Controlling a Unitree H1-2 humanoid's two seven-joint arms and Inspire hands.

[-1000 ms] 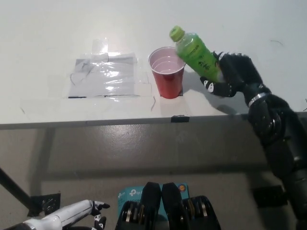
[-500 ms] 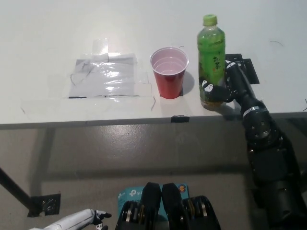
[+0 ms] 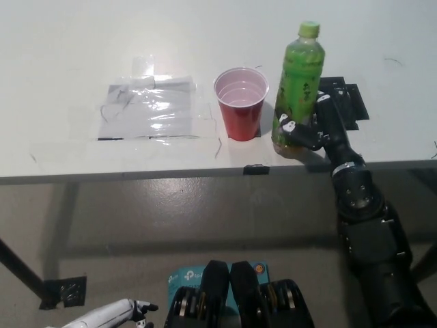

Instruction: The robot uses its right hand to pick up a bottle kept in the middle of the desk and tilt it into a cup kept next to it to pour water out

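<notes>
You had the black right hand clamped around the lower body of the green plastic bottle with the lime-green cap, fingers wrapped over the label near its base. The bottle stood near the front edge of the white desk, just to the right of the red plastic cup as the head view shows it, leaning slightly with its cap tipped away from the cup.

A second before, that bottle was swung hard over, its cap hanging above the cup's rim in the pouring attitude. Half a second before, you had brought it back upright beside the cup. At this moment it sat a little nearer the cup and canted a touch the other way, while the cup had not moved. I read that as the pour being over and the bottle being set down; whether its base was fully seated on the desk I could not tell.

The cap appeared to be on throughout, and I could see no water in the cup.

The white left hand hung low at the bottom left, well below the desk, its fingers held open. A taped clear plastic sheet lay flat to the cup's left.
</notes>
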